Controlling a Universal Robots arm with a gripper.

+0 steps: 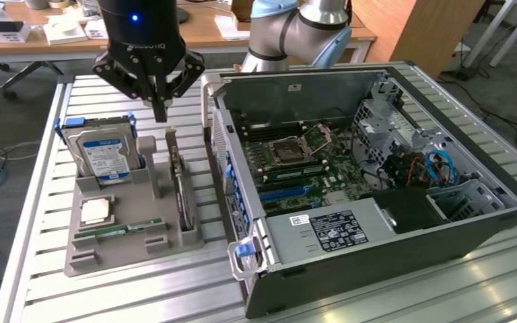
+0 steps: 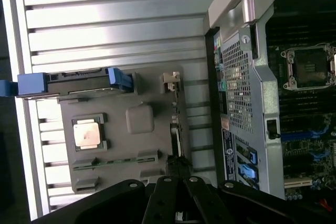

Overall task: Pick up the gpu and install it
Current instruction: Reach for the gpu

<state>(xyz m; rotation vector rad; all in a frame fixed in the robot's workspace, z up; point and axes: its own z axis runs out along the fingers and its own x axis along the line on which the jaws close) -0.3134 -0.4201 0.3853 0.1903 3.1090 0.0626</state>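
Item one, the end effector (image 1: 159, 116): we record it closed, fingertips pressed together with nothing between them. It hangs above the end of the gpu (image 1: 178, 182) that lies farther from the exterior camera, and we see a gap between the two.

Item two, the gpu: we find it standing on edge in a slot of the grey holder (image 1: 106, 254), on the side nearest the computer case (image 1: 375, 276).

Item three, other contents of the holder: a hard drive (image 1: 104, 156) upright in a blue-tabbed caddy, a processor chip (image 1: 96, 211) lying flat, and a green memory stick (image 1: 119, 231) beside it.

Item four, the case: we note it lying open on the slatted tabletop (image 1: 88, 296), on the exterior view's right of the holder, with its motherboard (image 1: 299, 165) exposed.
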